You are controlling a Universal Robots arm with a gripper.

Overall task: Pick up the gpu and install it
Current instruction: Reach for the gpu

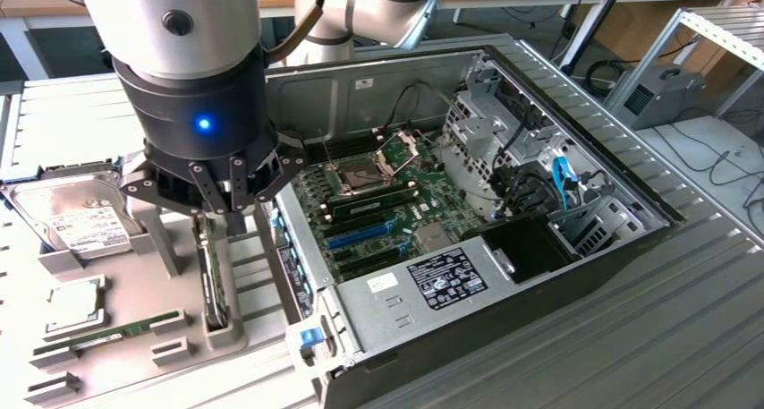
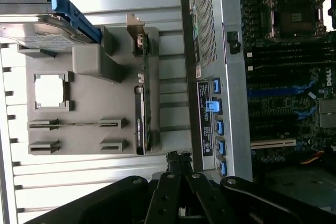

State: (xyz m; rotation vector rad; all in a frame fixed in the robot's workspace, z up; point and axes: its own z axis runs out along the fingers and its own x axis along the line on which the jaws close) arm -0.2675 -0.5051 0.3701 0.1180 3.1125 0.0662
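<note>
The gpu [image 1: 215, 279] [image 2: 143, 114] stands on its thin edge in a slot of the gray holder [image 1: 131, 364] on the tabletop [image 1: 621, 337], just beside the open computer case [image 1: 346, 91]. Nothing of the task looks done: the card is not yet lifted, and the blue slots [image 1: 358, 234] on the motherboard [image 1: 394, 190] inside the case are bare. The gripper [image 1: 227, 208] [image 2: 176, 157] hangs beside the card, off to its case side, with its fingers pressed together on nothing. In the wrist view the fingertips sit slightly to the case side of the card, apart from it. A hard drive [image 1: 78, 217], a processor chip [image 1: 74, 303] and a memory stick [image 1: 114, 333] rest in the same holder.
</note>
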